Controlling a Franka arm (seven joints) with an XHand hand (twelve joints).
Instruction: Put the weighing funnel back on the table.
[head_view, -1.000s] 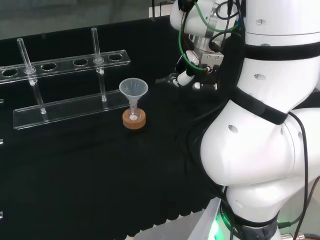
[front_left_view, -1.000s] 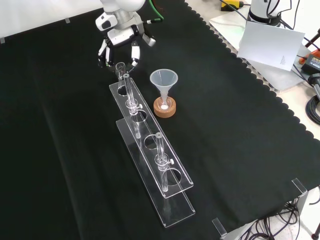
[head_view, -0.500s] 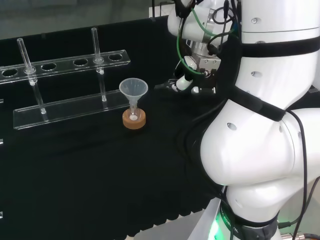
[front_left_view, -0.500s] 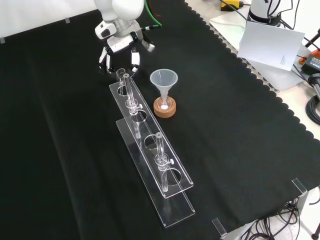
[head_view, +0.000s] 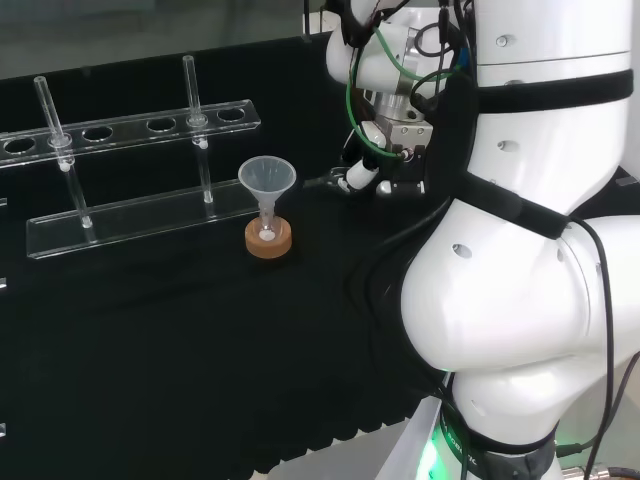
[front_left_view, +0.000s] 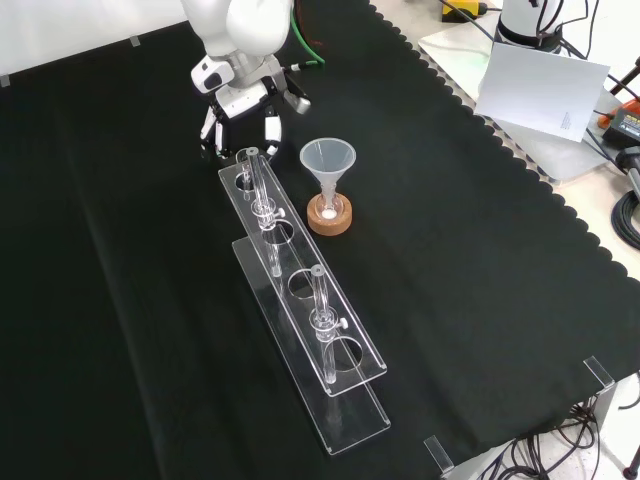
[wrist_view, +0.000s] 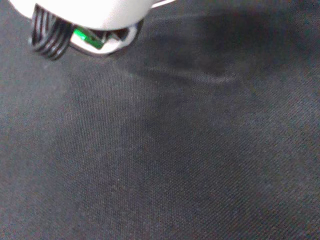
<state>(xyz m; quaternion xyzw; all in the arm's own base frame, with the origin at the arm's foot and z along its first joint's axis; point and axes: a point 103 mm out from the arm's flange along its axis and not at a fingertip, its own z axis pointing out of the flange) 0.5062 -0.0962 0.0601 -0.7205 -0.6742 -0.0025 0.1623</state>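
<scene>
the hand (front_left_view: 240, 100) hangs over the black-clothed surface (front_left_view: 480, 260) at the far end of the clear rack (front_left_view: 345, 365), near the top of the front view. its fingers (front_left_view: 270, 125) point down toward the cloth, spread apart and fairly straight, with the thumb out to the side; they hold the clear glass weighing funnel. in the head view the hand (head_view: 358, 176) sits just left of the arm's white links, to the right of the funnel (head_view: 266, 180).

the funnel stands mouth up with its stem in a small flask (front_left_view: 327, 206) on a cork ring (front_left_view: 329, 218), just beside the rack and apart from the hand. two test tubes (front_left_view: 258, 185) stand upright in the rack.

in the wrist view a faint curved outline (wrist_view: 215, 77) lies on the cloth below the blurred white part of the hand; i cannot tell whether that is the weighing funnel.
</scene>
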